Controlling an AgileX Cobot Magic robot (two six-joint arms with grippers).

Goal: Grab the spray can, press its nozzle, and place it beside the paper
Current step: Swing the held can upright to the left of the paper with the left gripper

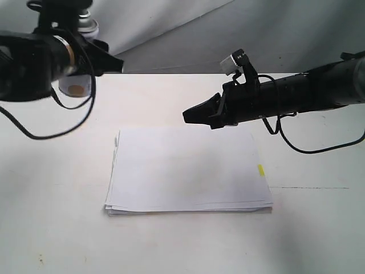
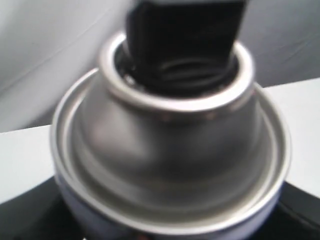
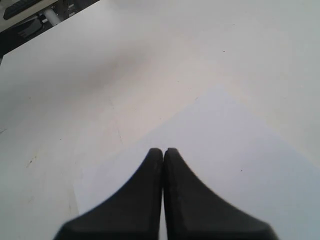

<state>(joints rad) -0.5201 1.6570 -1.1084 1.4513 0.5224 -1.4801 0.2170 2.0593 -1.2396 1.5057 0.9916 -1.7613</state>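
two arms over one white matte table (image 1: 51, 240), smooth, faintly scuffed. flat stack of plain white paper sheets (image 1: 188, 171) lies mid-table, edges slightly fanned; limp, light.

black right gripper (image 1: 191, 116) hovers over the stack's far edge, fingers pressed together, nothing in them. black left gripper (image 1: 94, 57) is at far left, well apart from the stack. its fingers are part-spread and clamped on the small silver-topped spray can (image 1: 75, 87), which is upright. can looks clear of the table, can't confirm.

can: rigid thin-metal cylinder, white label w/ orange dot showing. prob. light, smooth and slick, won't flex. judged best taken round the mid-body, grip firm but not crushing.

top is a brushed silver dome (image 2: 170, 150) w/ rolled rim. curved, no place to hold.

tiny black plastic nozzle (image 2: 185, 35) sits in the dome's collar, blurred. judged springy, needs a straight push down from the other gripper's tip.

small yellow tab (image 1: 260, 170) on the stack's right edge.
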